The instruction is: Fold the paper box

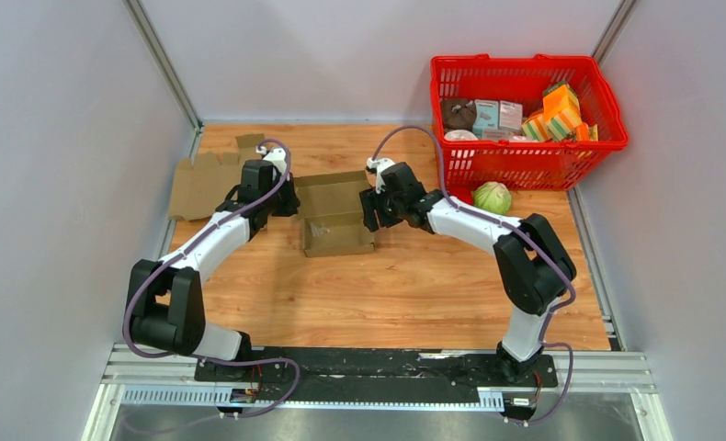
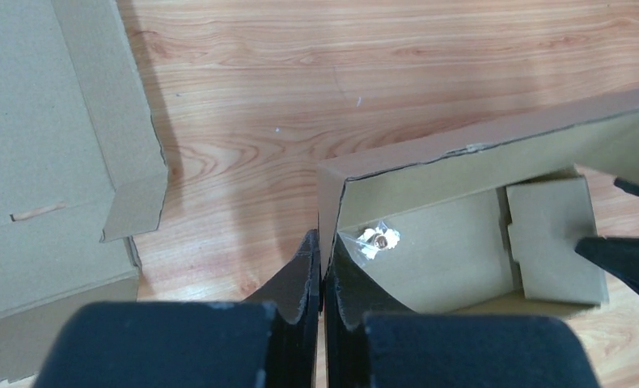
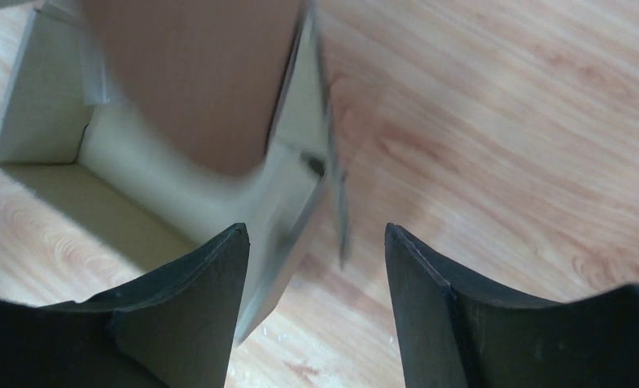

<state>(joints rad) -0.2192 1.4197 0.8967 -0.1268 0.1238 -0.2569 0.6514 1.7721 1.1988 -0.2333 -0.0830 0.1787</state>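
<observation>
paper box (image 1: 334, 213) sat near the middle of the wooden table (image 1: 414, 285), partly folded, open side up, with its walls raised. we saw the 2 arms reaching in from either side, 1 at each end of the box.

left gripper (image 2: 324, 242) was at the box's left end. its fingers (image 2: 300, 283) were pressed almost together, 1 outside and 1 inside, pinching the wall at the corner. inside the box a small shiny scrap (image 2: 378, 239) lay on the floor close to that corner. an inner flap (image 2: 555, 238) lay folded down at the far end.

right gripper (image 3: 316, 234) was at the box's right end with its jaws spread wide. the right end wall ran down between the 2 fingers, and the left finger (image 3: 179, 315) was over the box side. the view there was blurred, so we could not tell if either finger touched the cardboard.

a second flat cardboard blank (image 1: 203, 179) lay unfolded at the table's far left, just behind the left arm and apart from the box. a red basket (image 1: 607, 110) full of packaged goods stood at the far right corner. a green cabbage (image 1: 493, 197) sat on the table just in front of it.
</observation>
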